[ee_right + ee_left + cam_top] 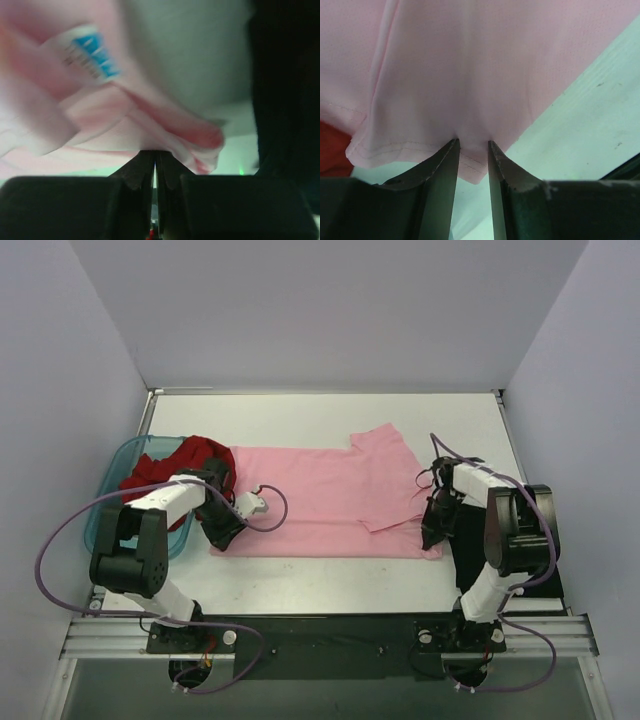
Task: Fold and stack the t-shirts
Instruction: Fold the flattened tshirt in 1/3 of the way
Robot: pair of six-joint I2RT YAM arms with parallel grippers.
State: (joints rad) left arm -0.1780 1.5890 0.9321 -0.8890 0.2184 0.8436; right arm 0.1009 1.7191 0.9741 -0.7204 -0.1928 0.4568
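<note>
step: looks like the start of a fold on the light pink short-sleeved cloth t-shirt [320, 500]. Both arms are down at its near edge, one at each corner.
where the shirt is: spread flat across the white table [300, 420], hem end to the left, far sleeve sticking out at the back.
left gripper [472, 142]: jaws a narrow gap apart with the stitched hem right at the tips; doesn't look clamped yet to me.
right gripper [154, 152]: fingers closed tight, pink cloth bunching straight out of the tips, so I'd say it's got the edge pinched (view is blurry though).
next move: my guess is both grippers open first, then the right moves off to the right, leaving the shirt lying where it is.
other shirt: crumpled dark red cloth t-shirt [195, 455] sits in the translucent teal plastic bin [97, 515], waiting.
writing: small white neck tag [87, 52] with blue print, too smeared to read.
</note>
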